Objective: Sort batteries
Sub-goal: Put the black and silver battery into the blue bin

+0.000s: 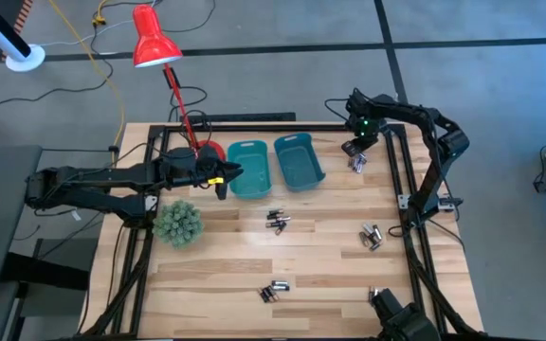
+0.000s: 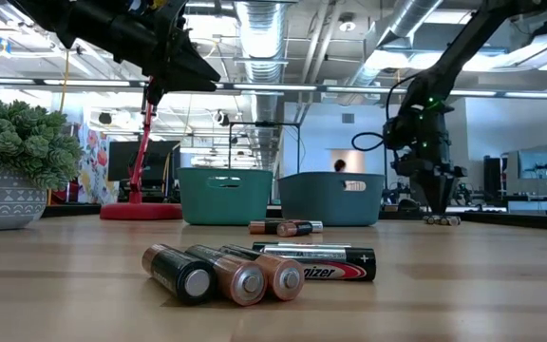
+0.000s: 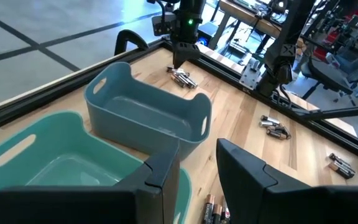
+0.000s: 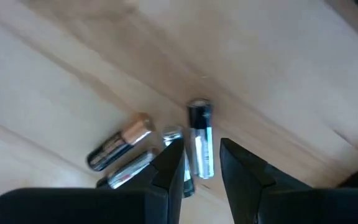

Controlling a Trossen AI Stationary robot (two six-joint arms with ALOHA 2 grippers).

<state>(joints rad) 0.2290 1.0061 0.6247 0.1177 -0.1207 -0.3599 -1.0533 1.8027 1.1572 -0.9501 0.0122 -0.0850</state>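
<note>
**Batteries under the right claw, hard and ready to roll**

Batteries (image 4: 199,146) of the far-corner group lie flat on the desk (image 1: 330,275), directly below the right claw (image 4: 201,163). They are small cylinders, stiff and smooth, so I judge them light but slippery, and they will roll away if one finger pushes before the other. The best place to take hold is across the middle of the body, with the fingers on both long sides, not on the metal ends. One silver and black cell lies just in the gap between the two fingers; its neighbours touch or almost touch it on one side, and this could disturb the grip.

The right claw points straight down, close above this cell, with its fingers partly apart and holding nothing. More batteries lie in separate little groups farther away on the desk.

The left claw (image 3: 197,180) waits beside the teal bin (image 3: 55,168), above its rim, fingers also partly apart and empty. The blue-grey bin (image 3: 145,115) stands beyond it, between the two claws.
</note>
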